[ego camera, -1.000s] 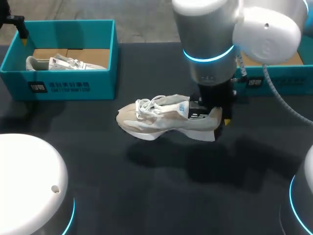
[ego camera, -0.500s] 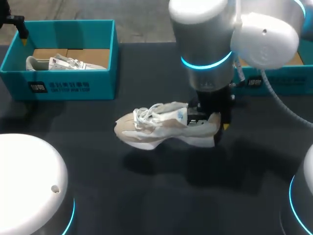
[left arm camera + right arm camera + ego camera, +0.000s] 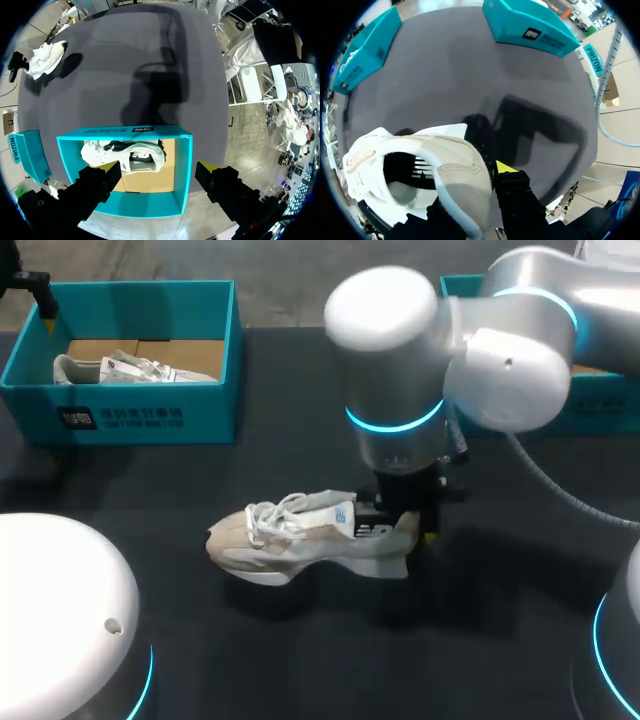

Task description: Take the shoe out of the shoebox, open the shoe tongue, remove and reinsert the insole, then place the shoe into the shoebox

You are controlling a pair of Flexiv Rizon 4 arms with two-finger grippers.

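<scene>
The shoe [image 3: 300,540] is in the air over the middle of the bench [image 3: 300,660], toe pointing left, with the right gripper [image 3: 405,530] clasping its heel end. Behind and to the left, a shoebox [image 3: 150,410] is standing near the back edge, holding a second shoe [image 3: 130,370]. The left gripper [image 3: 157,170] is hovering above that box's far-left corner. Another box [image 3: 610,405] is sitting back right, behind the right arm.
</scene>
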